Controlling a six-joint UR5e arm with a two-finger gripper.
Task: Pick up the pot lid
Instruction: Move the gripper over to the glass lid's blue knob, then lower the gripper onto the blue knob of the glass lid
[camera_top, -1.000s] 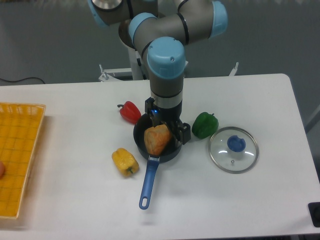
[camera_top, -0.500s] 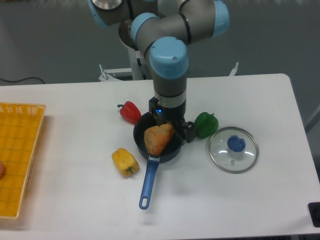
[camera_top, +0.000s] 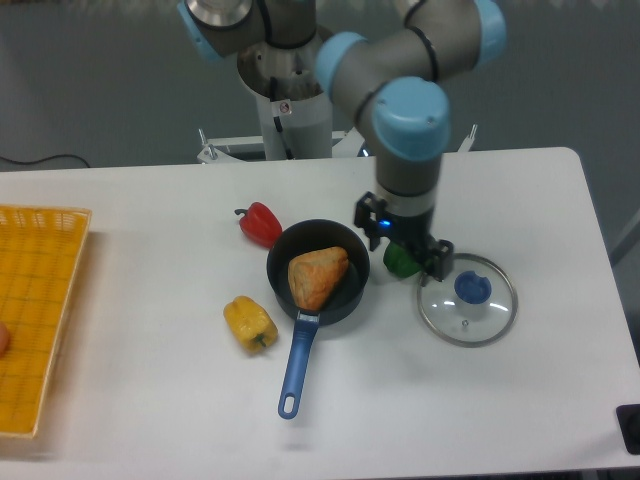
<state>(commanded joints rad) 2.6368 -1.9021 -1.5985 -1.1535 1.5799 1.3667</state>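
Swinging out toward three o'clock, the gripper (camera_top: 406, 245) has left its earlier spot in front of the black pan (camera_top: 352, 256), and from where I stand the whole rim now shows. Its jaws are spread apart with nothing held between them. The glass pot lid (camera_top: 456, 312), blue knob (camera_top: 472, 287) up, lies where it did on the bench (camera_top: 150, 300), at about four o'clock from the jaws. The green pepper (camera_top: 402, 264) is now partly hidden behind them. The brown piece (camera_top: 317, 278) sits unmoved in the pan, its blue handle (camera_top: 298, 365) pointing toward six o'clock.
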